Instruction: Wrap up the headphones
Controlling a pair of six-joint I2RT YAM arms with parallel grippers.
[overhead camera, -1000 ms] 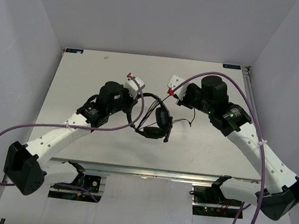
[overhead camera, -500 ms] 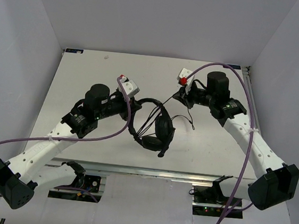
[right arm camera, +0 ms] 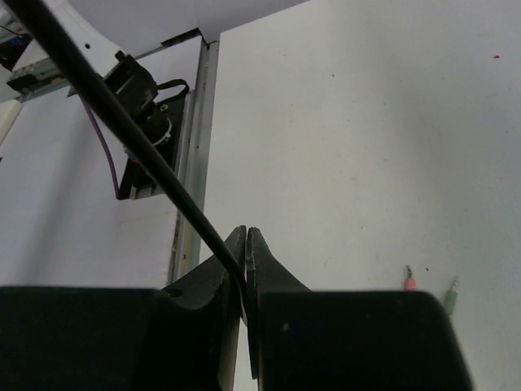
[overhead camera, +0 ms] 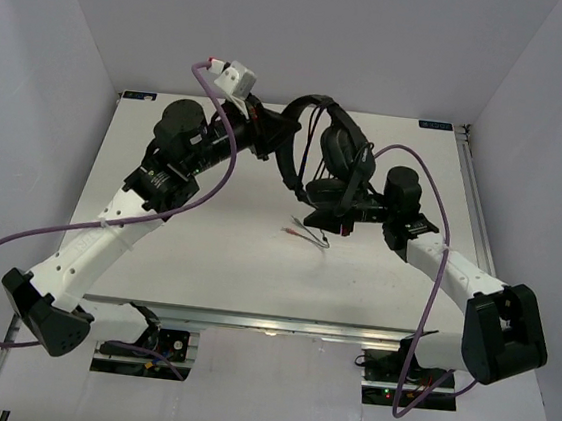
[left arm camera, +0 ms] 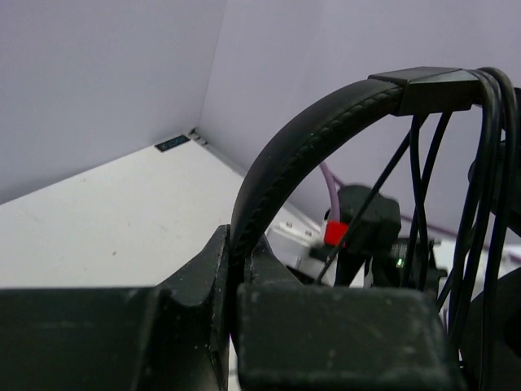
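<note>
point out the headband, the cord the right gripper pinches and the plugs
headband [left arm camera: 297, 147], left wrist view, middle of the padded arch
cord [right arm camera: 134, 148], right wrist view, middle of the taut stretch
plugs [right arm camera: 409, 282], right wrist view, the red-tipped one

No text, brand or number was legible in any view. A small dark label [overhead camera: 138, 95] sat at the far left corner of the table [overhead camera: 235, 266], and a second label [overhead camera: 437, 125] at the far right, both too small to read.

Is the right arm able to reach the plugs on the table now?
Probably not yet: its end effector is shut on the cord. The plugs lie uncovered nearby.
</note>
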